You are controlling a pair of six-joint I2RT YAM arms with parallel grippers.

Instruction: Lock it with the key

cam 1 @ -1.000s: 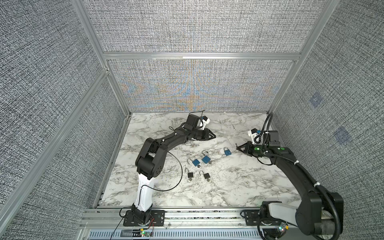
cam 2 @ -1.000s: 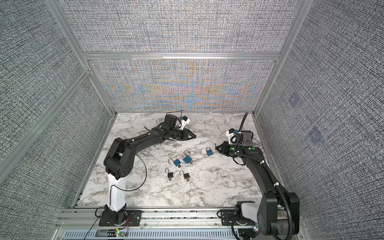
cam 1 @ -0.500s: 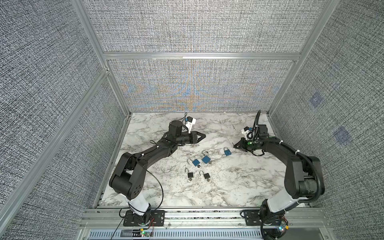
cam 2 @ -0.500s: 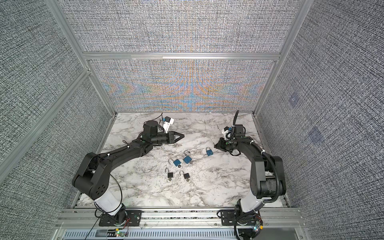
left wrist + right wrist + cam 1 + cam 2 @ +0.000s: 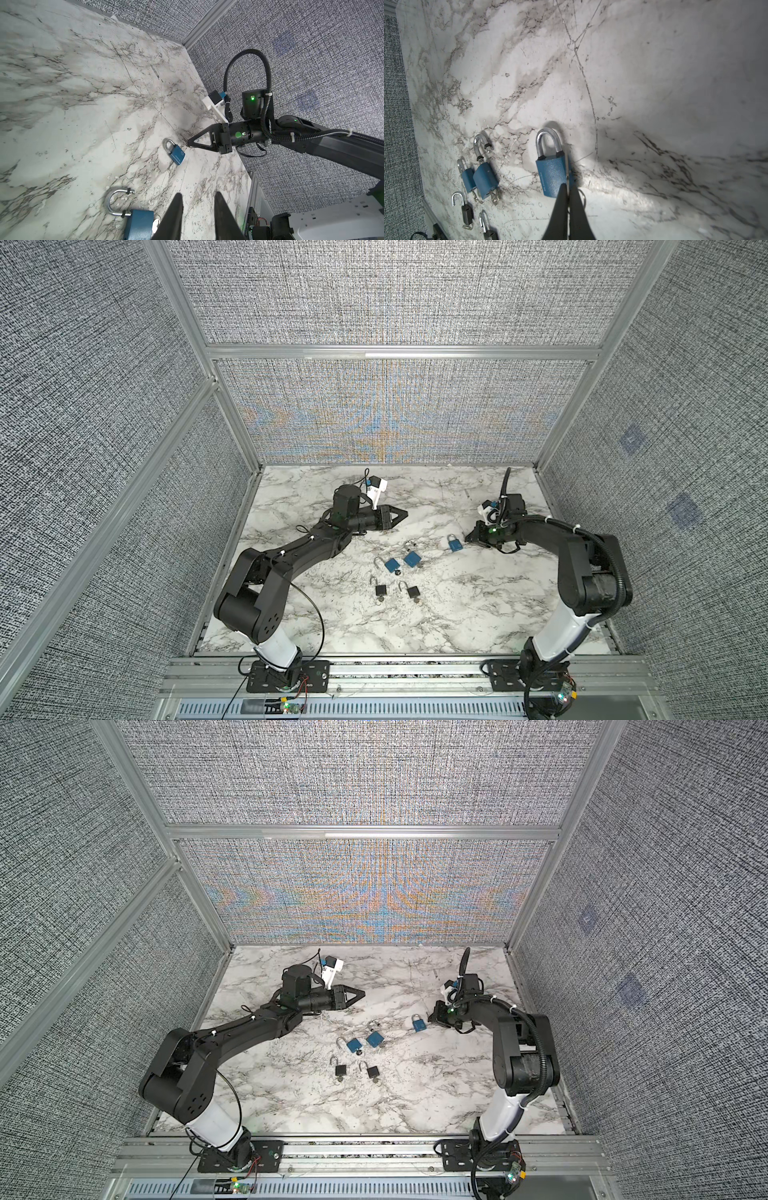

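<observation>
White marble table (image 5: 478,614) carries 3 blue padlocks (image 5: 412,559) and, nearer its front edge, 2 small black padlocks (image 5: 380,590).

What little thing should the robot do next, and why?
Probably the right tool should set its key down: the blue padlock beside it already has its shackle closed, while four other padlocks lie open, and the left tool is open and holds nothing.

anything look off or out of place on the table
One thing: the blue padlock nearest the right tool has its shackle closed, while the other two blue padlocks and both black padlocks lie with shackles open. Nothing spilled or broken.
</observation>
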